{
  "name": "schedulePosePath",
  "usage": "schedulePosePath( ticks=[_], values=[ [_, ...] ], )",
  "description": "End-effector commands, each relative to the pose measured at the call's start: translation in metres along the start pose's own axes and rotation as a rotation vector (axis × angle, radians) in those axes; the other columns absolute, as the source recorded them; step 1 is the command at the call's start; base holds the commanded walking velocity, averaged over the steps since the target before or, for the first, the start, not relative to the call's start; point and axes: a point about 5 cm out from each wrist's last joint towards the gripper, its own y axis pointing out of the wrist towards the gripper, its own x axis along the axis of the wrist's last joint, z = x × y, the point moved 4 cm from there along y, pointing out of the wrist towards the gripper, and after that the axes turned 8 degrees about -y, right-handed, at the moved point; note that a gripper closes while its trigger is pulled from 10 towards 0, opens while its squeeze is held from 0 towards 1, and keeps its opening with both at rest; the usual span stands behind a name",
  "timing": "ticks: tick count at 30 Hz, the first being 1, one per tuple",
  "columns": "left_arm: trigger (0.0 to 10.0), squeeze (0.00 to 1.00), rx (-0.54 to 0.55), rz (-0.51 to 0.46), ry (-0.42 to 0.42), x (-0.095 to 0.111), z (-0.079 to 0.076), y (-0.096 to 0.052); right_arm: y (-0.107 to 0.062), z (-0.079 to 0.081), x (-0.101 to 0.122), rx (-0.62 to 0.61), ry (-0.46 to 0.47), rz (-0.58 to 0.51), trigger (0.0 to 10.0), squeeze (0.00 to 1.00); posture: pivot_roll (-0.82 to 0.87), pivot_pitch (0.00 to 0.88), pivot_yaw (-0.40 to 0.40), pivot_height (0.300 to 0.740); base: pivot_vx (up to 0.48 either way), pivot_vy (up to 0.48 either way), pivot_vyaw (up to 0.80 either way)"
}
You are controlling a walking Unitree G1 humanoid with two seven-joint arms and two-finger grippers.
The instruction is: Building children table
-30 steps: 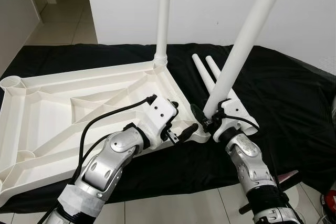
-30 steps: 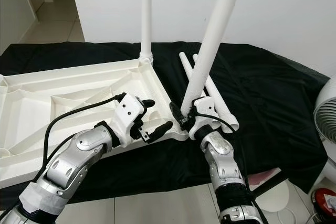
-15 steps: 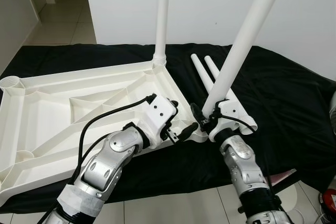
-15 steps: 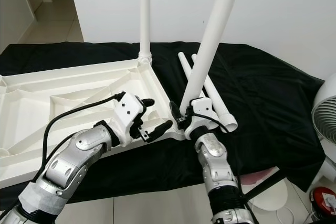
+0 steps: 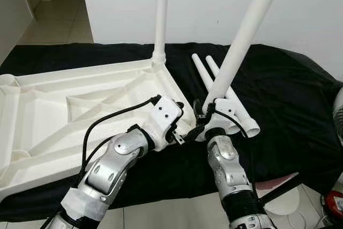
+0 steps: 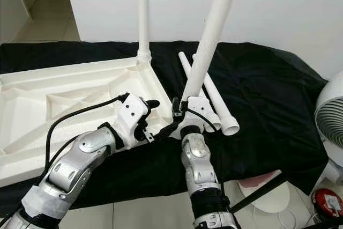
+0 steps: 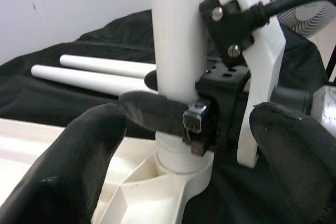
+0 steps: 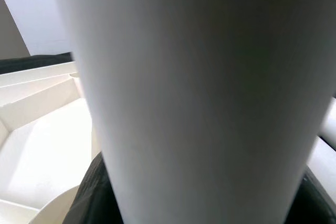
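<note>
Two legs are up on the tabletop [image 5: 64,105], which lies upside down on a black cloth [image 5: 289,95], its white moulded plastic ribbed with raised diagonal webs and round sockets at the corners. At the far right corner one leg [image 5: 160,14] stands upright, seated in its socket.

My left gripper [image 5: 182,127] sits at the near right corner with its fingers spread apart, released, bracketing the socket [image 7: 178,169] without pinching anything; in the left wrist view the padded black fingertips [image 7: 68,166] flank the joint on either side.

My right gripper [image 5: 202,117] is clenched around the base of the second leg [image 5: 244,36], a smooth, matte white tube that stands upright in its socket. Its threaded collar meets the socket mouth, but I cannot tell how deep it has gone.

I judge the step is seating this leg. To do it well I would keep the tube vertical, matching the seated leg, so the threads start square; plastic threads cross easily if driven at a tilt. The left gripper could steady the corner, since the light tray may slide on the cloth. I would keep the grip low on the tube.

Just right of the joint, two spare legs [image 5: 214,76] lie side by side on the cloth, open ends toward me.
</note>
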Motion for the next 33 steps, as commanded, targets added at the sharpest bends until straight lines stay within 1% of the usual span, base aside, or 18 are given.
schedulePosePath(
  ticks=[1,6,7,8,9,10,12,13,15,17,22,23,24,25,28,29,30,33],
  values=[
    [10.0,0.00,-0.008,0.005,0.006,-0.001,-0.001,0.002,-0.003,0.002,-0.014,-0.014,0.067,0.063,10.0,0.00,0.06,0.034,-0.055,0.740,0.000,0.000,0.00],
    [10.0,0.00,-0.010,0.001,0.003,-0.002,-0.003,0.002,-0.003,-0.002,-0.009,-0.023,0.056,0.035,10.0,0.00,0.05,0.031,-0.059,0.740,0.000,0.000,0.00],
    [10.0,0.00,-0.010,0.000,0.001,-0.002,-0.003,0.003,-0.002,-0.004,-0.007,-0.028,0.063,0.027,10.0,0.03,0.05,0.028,-0.060,0.740,0.000,0.000,0.00],
    [10.0,0.00,-0.010,-0.001,-0.001,-0.002,-0.004,0.003,-0.002,-0.005,-0.005,-0.030,0.066,0.019,10.0,0.29,0.05,0.028,-0.060,0.740,0.000,0.000,0.00],
    [10.0,0.00,-0.010,-0.001,-0.001,-0.002,-0.004,0.003,-0.002,-0.005,-0.005,-0.030,0.066,0.019,10.0,0.29,0.05,0.028,-0.060,0.740,0.000,0.000,0.00],
    [10.0,0.00,-0.010,-0.001,-0.002,-0.002,-0.004,0.003,-0.002,-0.005,-0.004,-0.030,0.067,0.015,10.0,1.00,0.05,0.028,-0.060,0.740,0.000,0.000,0.00],
    [10.0,0.00,-0.016,-0.001,-0.005,-0.002,-0.005,0.004,-0.001,-0.007,0.000,-0.027,0.063,-0.011,10.0,1.00,0.05,0.026,-0.059,0.740,0.000,0.000,0.00],
    [10.0,0.00,-0.022,0.001,-0.007,-0.003,-0.007,0.004,-0.001,-0.009,0.003,-0.029,0.038,-0.026,10.0,1.00,0.05,0.024,-0.059,0.740,0.000,0.000,0.00],
    [10.0,0.00,-0.040,0.018,0.000,-0.007,-0.010,0.003,0.000,-0.019,0.012,-0.042,0.025,-0.074,10.0,1.00,0.05,0.024,-0.059,0.740,0.000,0.000,0.00],
    [10.0,0.00,-0.045,0.025,0.002,-0.009,-0.010,0.002,0.000,-0.023,0.017,-0.039,0.030,-0.096,10.0,1.00,0.05,0.017,-0.057,0.740,0.000,0.000,0.00],
    [10.0,0.00,-0.052,0.036,0.004,-0.011,-0.011,0.002,0.000,-0.033,0.025,0.034,-0.012,-0.131,10.0,1.00,0.05,0.012,-0.056,0.740,0.000,0.000,0.00],
    [10.0,0.00,-0.056,0.046,0.008,-0.013,-0.011,0.002,0.000,-0.040,0.026,0.078,-0.035,-0.126,10.0,0.78,0.04,0.010,-0.054,0.740,0.000,0.000,0.00],
    [10.0,0.00,-0.058,0.053,0.011,-0.015,-0.012,0.002,-0.001,-0.044,0.026,0.106,-0.048,-0.121,10.0,0.78,0.04,0.010,-0.054,0.740,0.000,0.000,0.00],
    [10.0,0.00,-0.057,0.060,0.013,-0.017,-0.012,0.001,-0.002,-0.048,0.026,0.148,-0.067,-0.107,10.0,0.00,0.04,0.010,-0.054,0.740,0.000,0.000,0.00],
    [10.0,0.00,-0.053,0.067,0.020,-0.018,-0.011,0.001,-0.004,-0.049,0.024,0.205,-0.084,-0.092,10.0,0.00,0.04,0.008,-0.052,0.740,0.000,0.000,0.00],
    [10.0,0.00,-0.042,0.073,0.024,-0.020,-0.009,0.001,-0.009,-0.050,0.019,0.278,-0.113,-0.066,10.0,0.00,0.04,0.008,-0.052,0.740,0.000,0.000,0.00],
    [10.0,0.00,-0.042,0.073,0.024,-0.020,-0.009,0.001,-0.009,-0.050,0.019,0.278,-0.113,-0.066,10.0,0.00,0.04,0.008,-0.052,0.740,0.000,0.000,0.00],
    [10.0,0.00,-0.032,0.086,0.024,-0.025,-0.009,0.001,-0.017,-0.058,0.011,0.397,-0.164,-0.022,10.0,0.00,0.04,0.010,-0.050,0.740,0.000,0.000,0.00]
  ],
)
